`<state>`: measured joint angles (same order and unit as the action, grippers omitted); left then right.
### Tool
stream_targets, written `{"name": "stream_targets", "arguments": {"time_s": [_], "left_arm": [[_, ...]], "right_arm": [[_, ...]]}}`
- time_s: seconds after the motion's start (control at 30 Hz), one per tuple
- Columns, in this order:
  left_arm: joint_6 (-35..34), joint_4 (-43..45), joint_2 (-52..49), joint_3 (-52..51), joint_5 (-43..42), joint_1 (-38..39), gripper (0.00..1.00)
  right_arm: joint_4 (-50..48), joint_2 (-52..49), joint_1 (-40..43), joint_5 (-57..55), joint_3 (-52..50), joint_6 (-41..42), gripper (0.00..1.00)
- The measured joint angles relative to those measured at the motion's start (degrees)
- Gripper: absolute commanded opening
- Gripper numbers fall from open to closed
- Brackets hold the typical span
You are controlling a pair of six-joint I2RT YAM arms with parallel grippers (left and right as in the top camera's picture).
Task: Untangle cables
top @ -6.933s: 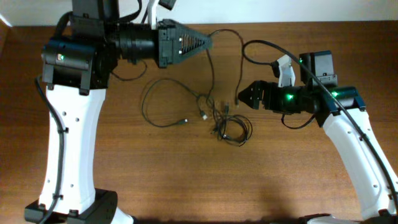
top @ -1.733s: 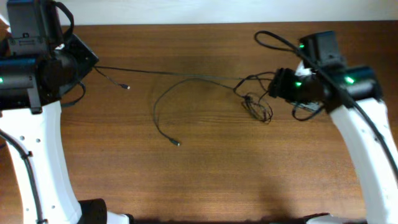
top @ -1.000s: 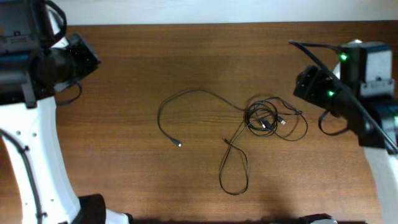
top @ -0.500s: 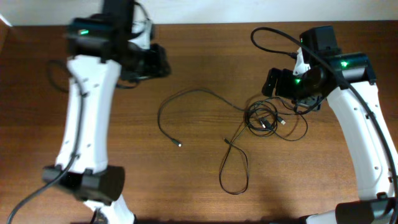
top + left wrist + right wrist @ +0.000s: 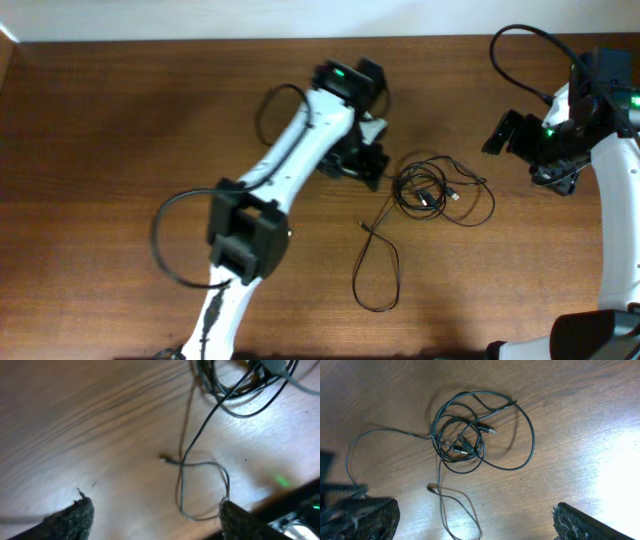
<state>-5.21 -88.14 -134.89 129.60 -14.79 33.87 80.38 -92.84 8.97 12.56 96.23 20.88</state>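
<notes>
The cables (image 5: 428, 190) lie bunched in a small knot right of the table's middle. One thin loop (image 5: 378, 272) trails from it toward the front. My left gripper (image 5: 358, 168) hovers just left of the knot, open, with only wood between its fingers (image 5: 70, 519). In the left wrist view the loop (image 5: 202, 487) and a plug end (image 5: 164, 458) lie ahead. My right gripper (image 5: 498, 134) is open, right of the knot and apart from it. The right wrist view shows the knot (image 5: 462, 442) and one cord (image 5: 380, 432) running left.
The brown wooden table (image 5: 120, 150) ends at a pale wall along the back. My left arm (image 5: 300, 140) stretches diagonally across the middle and hides part of the surface under it. Thick black arm wires (image 5: 160, 245) loop beside it.
The left arm swung in from the far left to the middle and its jaws opened. The right gripper drew back to the right. The cables, dropped slack a second ago, have not moved since.
</notes>
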Motion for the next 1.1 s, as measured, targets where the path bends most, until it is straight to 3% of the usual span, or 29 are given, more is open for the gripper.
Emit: {"name": "stream_targets", "arguments": {"time_s": [0.27, 0.37, 0.63, 1.1], "left_arm": [[1.36, 5.25, -7.41, 0.00, 0.00, 5.66, 0.84], [2.40, 6.97, -8.17, 0.00, 0.00, 7.08, 0.70], [4.00, 13.46, -8.20, 0.02, 0.96, 11.93, 0.51], [4.13, 17.20, -8.20, 0.00, 9.27, 12.94, 0.50]], "right_arm": [[-0.02, 0.00, 0.00, 0.26, 0.00, -0.85, 0.99], [-0.04, 0.00, 0.00, 0.26, 0.00, -1.20, 0.99], [-0.02, 0.00, 0.00, 0.24, 0.00, -1.40, 0.99], [-0.02, 0.00, 0.00, 0.26, 0.00, -1.40, 0.99]]}}
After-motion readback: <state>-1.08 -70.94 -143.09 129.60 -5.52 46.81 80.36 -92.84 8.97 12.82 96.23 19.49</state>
